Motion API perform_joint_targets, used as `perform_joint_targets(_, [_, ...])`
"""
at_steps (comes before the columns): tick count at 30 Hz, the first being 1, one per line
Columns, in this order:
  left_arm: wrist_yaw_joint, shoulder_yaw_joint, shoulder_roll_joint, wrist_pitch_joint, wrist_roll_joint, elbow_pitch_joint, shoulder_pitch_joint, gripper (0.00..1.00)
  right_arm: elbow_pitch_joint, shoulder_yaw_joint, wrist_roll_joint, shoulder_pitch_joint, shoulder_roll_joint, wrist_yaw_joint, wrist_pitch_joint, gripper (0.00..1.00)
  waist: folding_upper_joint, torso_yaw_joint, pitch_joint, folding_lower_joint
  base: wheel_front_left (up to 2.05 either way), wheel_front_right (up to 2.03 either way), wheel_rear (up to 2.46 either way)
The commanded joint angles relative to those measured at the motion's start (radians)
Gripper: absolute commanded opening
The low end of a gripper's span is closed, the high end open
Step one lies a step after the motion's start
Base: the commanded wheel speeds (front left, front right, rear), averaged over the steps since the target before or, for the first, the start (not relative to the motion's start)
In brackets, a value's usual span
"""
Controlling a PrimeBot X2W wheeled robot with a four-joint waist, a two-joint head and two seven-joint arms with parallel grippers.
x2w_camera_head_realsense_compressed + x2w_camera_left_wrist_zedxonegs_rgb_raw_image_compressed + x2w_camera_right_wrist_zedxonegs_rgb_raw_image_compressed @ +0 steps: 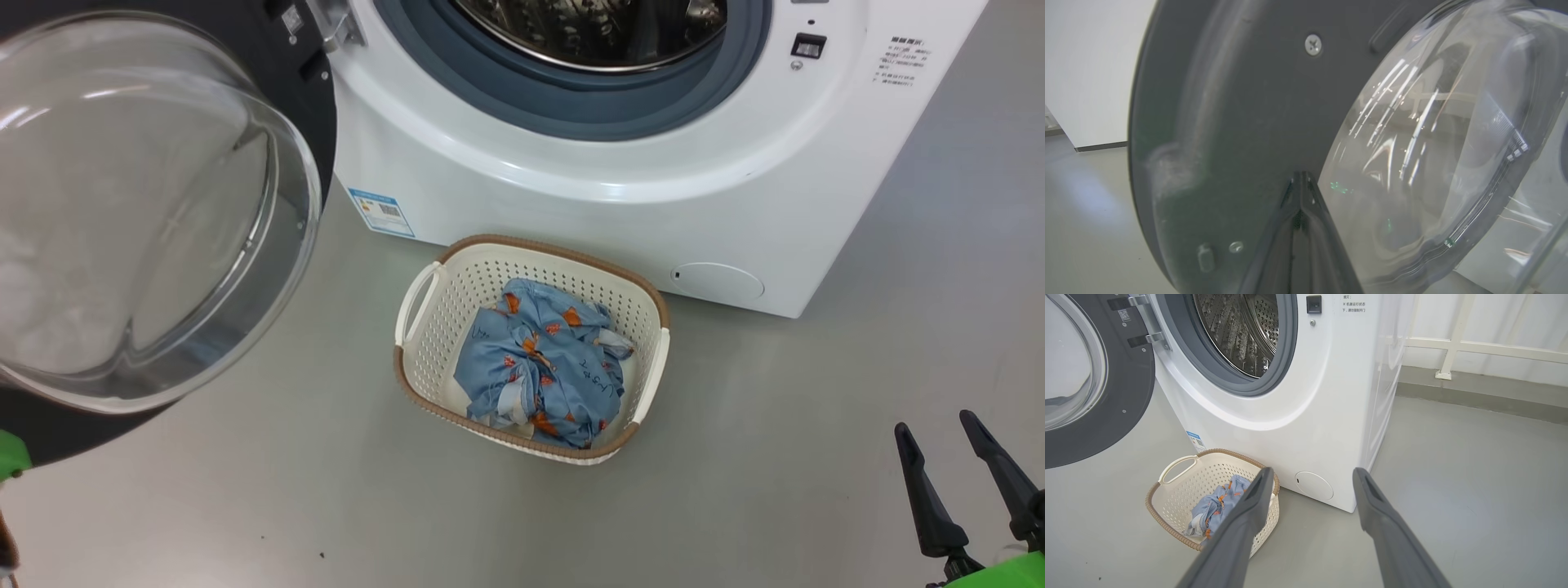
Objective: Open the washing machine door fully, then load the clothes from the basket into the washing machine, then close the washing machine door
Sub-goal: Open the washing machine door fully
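With my left gripper (1300, 183) pinched together against the open washing machine door's (1241, 102) inner face, the clothes (543, 359) lie heaped in the basket (522, 245) on the floor, ahead and left of my right gripper (934, 425), which stands wide apart and nearer

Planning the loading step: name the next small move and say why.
Probably swing the open right gripper left and down over the clothes in the basket. The door stands swung clear of the drum, the clothes lie untouched in the basket, and that gripper hangs apart from it on the right.
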Motion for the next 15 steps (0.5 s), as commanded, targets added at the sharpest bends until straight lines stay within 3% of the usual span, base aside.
perform_joint_targets(1, [-0.004,0.048,0.062,-0.012,0.013,-0.010,-0.045,0.00,-0.027,0.015,0.018,-0.022,-0.023,0.006,-0.012,1.00,-0.0001,0.000,0.010,-0.0001,0.00,0.00,0.00])
perform_joint_targets(15, [-0.047,0.165,0.033,-0.012,0.090,0.046,-0.068,0.00,-0.030,0.028,0.020,-0.046,-0.029,0.006,-0.012,1.00,-0.0001,-0.021,0.025,-0.0001,0.00,0.00,0.00])
